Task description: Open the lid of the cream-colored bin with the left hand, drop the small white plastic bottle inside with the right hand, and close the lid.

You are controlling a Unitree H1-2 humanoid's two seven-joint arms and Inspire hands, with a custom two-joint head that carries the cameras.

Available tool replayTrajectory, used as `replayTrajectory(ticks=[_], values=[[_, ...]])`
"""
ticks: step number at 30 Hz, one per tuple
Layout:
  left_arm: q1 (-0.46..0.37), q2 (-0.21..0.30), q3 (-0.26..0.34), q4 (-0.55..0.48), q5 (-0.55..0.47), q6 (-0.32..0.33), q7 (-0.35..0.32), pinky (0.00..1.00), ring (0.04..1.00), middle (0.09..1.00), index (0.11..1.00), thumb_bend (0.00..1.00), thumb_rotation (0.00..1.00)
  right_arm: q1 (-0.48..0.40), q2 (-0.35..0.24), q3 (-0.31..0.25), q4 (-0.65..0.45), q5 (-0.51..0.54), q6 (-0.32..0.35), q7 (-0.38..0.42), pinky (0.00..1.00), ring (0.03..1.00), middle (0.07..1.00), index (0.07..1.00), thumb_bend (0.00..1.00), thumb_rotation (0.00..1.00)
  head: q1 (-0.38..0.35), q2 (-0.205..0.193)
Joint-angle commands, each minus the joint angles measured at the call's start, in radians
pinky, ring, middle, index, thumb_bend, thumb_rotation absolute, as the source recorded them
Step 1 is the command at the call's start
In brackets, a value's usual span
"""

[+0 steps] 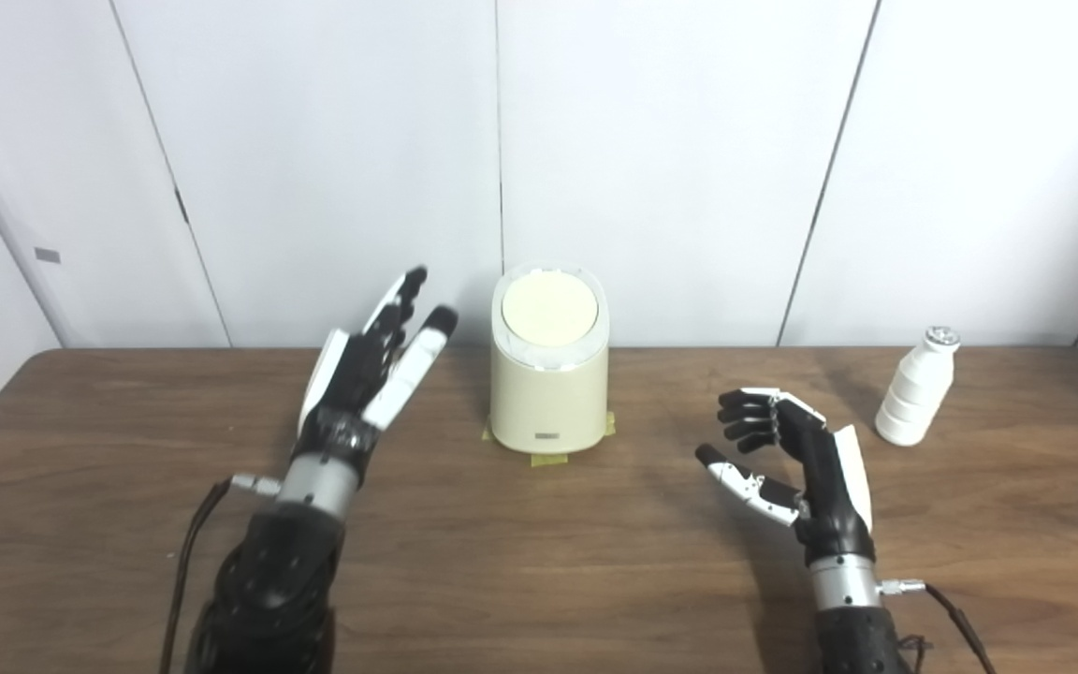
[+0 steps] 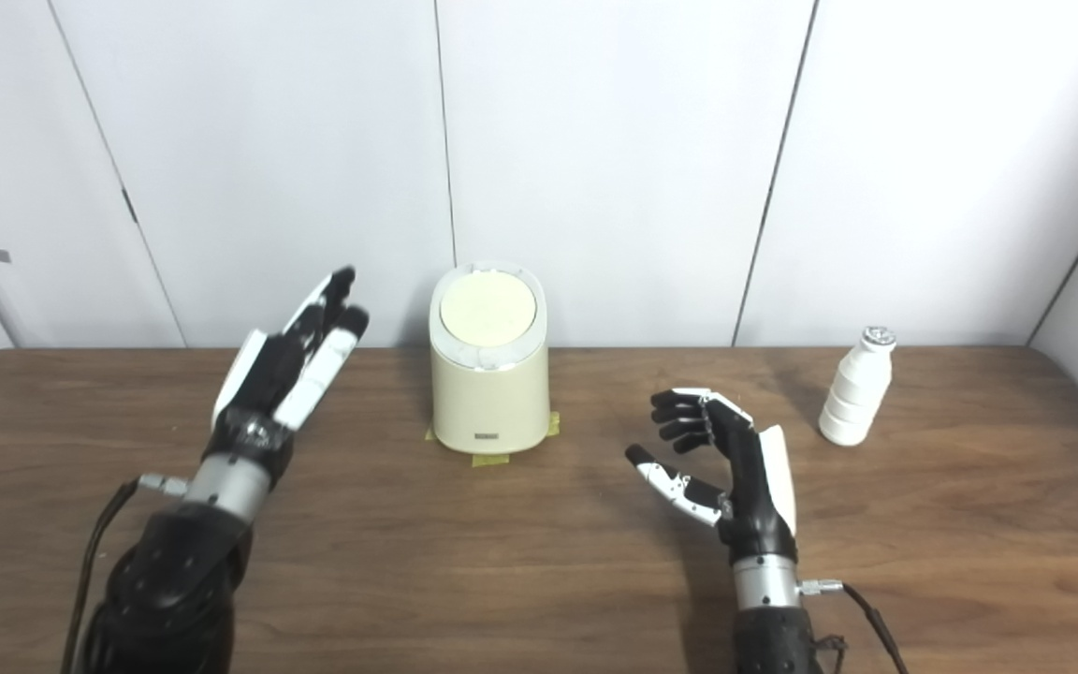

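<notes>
Right of the bin [image 1: 549, 379], the ridged bottle [image 1: 915, 388] looks light and slippery; grasp its body. Left hand [image 1: 366, 370] and right hand [image 1: 796, 454] hang open-fingered, empty.

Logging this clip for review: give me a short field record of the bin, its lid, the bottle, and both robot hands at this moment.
bin: cream-colored bin, upright, near the table's far edge, yellow tape under its base
lid: lid closed
bottle: small white plastic bottle upright on the table, right of the bin, untouched
left robot hand: left robot hand open, raised left of the bin, not touching
right robot hand: right robot hand open, empty, fingers curled, between bin and bottle
</notes>
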Motion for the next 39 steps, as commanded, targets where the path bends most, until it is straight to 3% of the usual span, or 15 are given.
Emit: replayTrajectory(ticks=[1,5,8,11,19,27,39], values=[[-0.074,-0.031,0.015,-0.006,0.033,-0.001,-0.01,1.0,1.0,1.0,1.0,0.79,0.74,0.041,-0.007,-0.001,0.04,-0.016,-0.034,-0.016,0.48,0.551,0.586,0.594,0.35,0.13,-0.001,0.001],[-0.13,-0.095,0.033,0.03,0.15,-0.001,-0.008,1.0,1.0,1.0,1.0,0.82,0.59,0.042,-0.005,-0.002,0.034,-0.014,-0.027,-0.014,0.49,0.552,0.586,0.594,0.35,0.13,-0.007,0.002],[-0.187,-0.106,-0.002,0.065,0.297,-0.001,0.014,1.0,1.0,1.0,1.0,0.81,0.52,0.043,-0.003,-0.003,0.032,-0.019,-0.025,-0.019,0.49,0.553,0.588,0.593,0.35,0.13,-0.007,0.002],[-0.234,-0.106,-0.037,0.106,0.373,-0.002,0.05,1.0,1.0,1.0,1.0,0.8,0.46,0.044,-0.001,-0.004,0.03,-0.016,-0.025,-0.018,0.49,0.557,0.592,0.597,0.34,0.15,-0.01,0.002],[-0.31,-0.098,-0.098,0.229,0.477,-0.004,0.141,1.0,1.0,1.0,1.0,0.83,0.43,0.047,0.002,-0.002,0.02,-0.016,-0.018,-0.02,0.48,0.554,0.592,0.599,0.34,0.17,-0.013,0.004],[-0.37,-0.102,-0.1,0.332,0.52,-0.003,0.187,1.0,1.0,1.0,1.0,0.83,0.43,0.048,0.001,-0.003,0.019,-0.011,-0.021,-0.017,0.49,0.563,0.596,0.597,0.35,0.15,-0.011,0.005],[-0.378,-0.08,-0.105,0.418,0.609,-0.001,0.225,1.0,1.0,1.0,1.0,0.82,0.19,0.053,-0.004,-0.001,0.014,-0.014,-0.02,-0.014,0.48,0.552,0.587,0.595,0.35,0.14,-0.011,0.007]])
